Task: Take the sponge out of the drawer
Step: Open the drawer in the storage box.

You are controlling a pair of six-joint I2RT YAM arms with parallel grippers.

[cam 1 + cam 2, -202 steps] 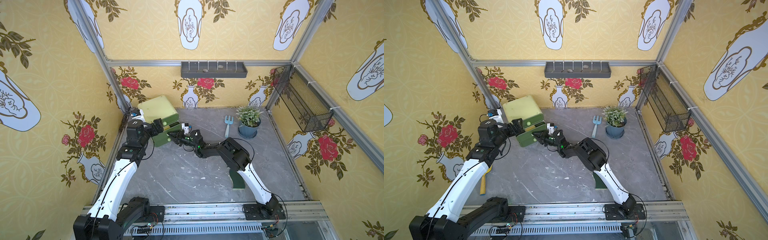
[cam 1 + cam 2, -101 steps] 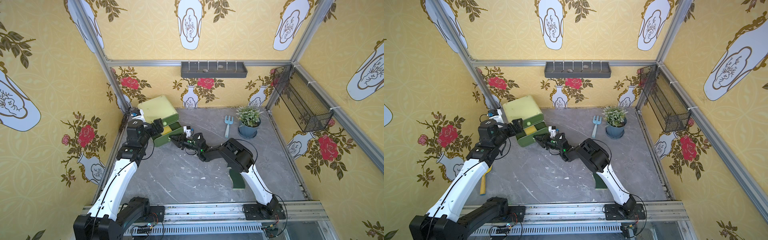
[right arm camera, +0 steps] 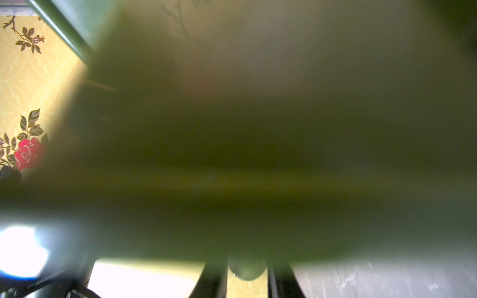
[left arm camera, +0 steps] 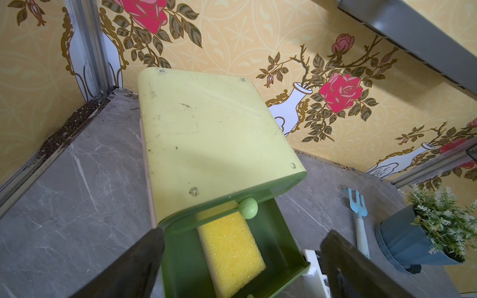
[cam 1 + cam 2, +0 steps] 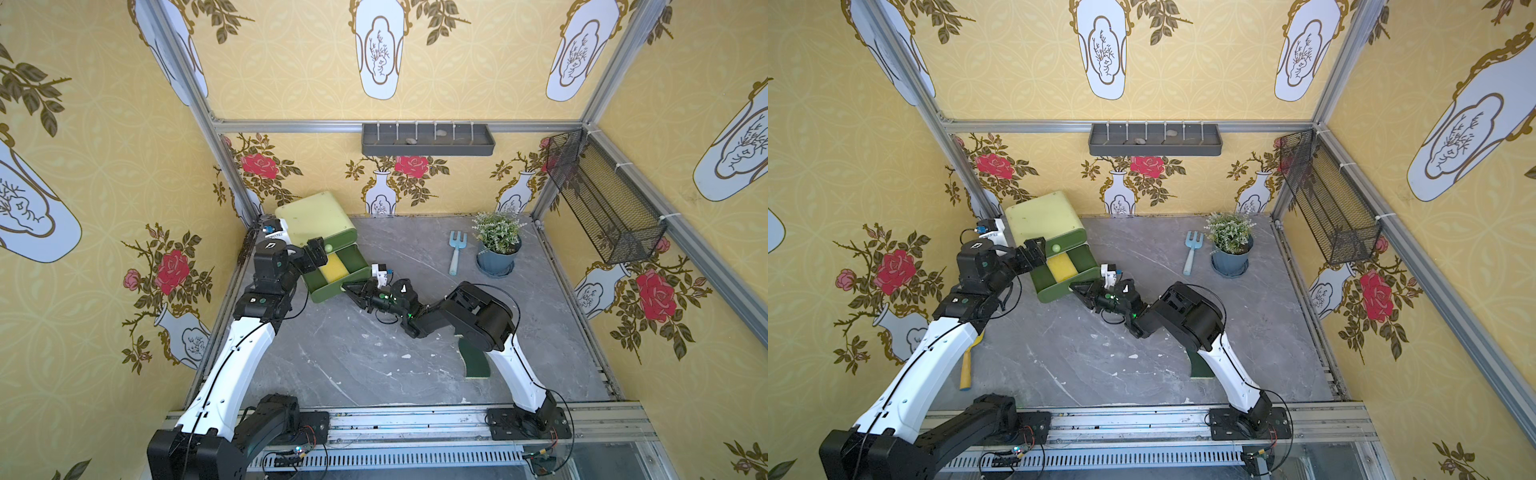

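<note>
Right gripper [image 5: 345, 287] pinches the knob [image 3: 246, 269] of the drawer [image 4: 275, 238]; left gripper [image 4: 242, 233], spread wide above the drawer, should drop straight onto the sponge [image 4: 232, 250].

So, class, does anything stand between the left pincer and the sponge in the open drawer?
Nothing visible does. The open left pincer points at the drawer; the sponge lies mostly bare, only its far end tucked under the cabinet.
</note>
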